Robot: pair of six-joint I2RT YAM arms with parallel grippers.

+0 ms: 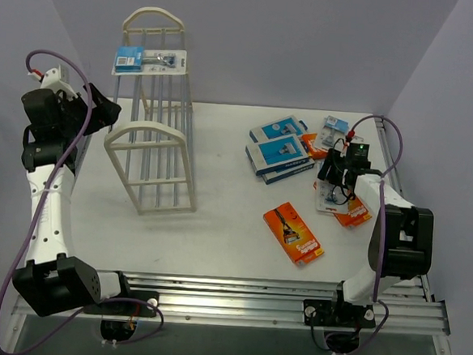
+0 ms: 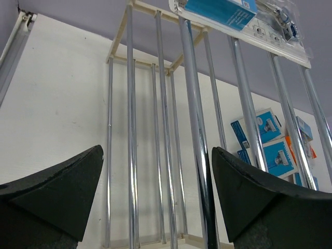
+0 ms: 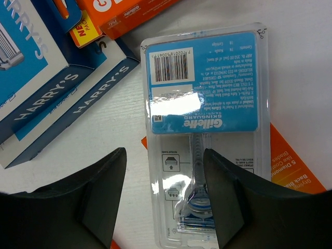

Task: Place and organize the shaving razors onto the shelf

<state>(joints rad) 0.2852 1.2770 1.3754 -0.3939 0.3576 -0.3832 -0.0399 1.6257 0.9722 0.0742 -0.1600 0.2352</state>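
Desk [image 1: 216,241], pale, flat, carrying everything listed.

Shelf [image 1: 152,133], cream-white rack with arched end frames and chrome rods, on the desk's left half. One white blister card with a blue header [image 1: 150,60] lies across its top tier at the far end.

Left claw [image 2: 156,153], jaws spread wide and empty, just beside the shelf and facing its rods.

Right claw [image 3: 165,155], jaws about half apart, nothing held, above the loose packs on the desk's right side and much the nearer arm to them.

Blue-and-white boxes [image 1: 277,152], stacked and overlapping, beyond the right claw.

Orange box [image 1: 294,235], lying alone towards the near edge.

Second white blister card [image 3: 207,104], back face up, flat under the right claw and partly on another orange pack. Its long axis runs straight ahead from the claw, so the jaws would close across its short width. The card's centre line sits towards the right finger, which suggests shifting that way before lowering.
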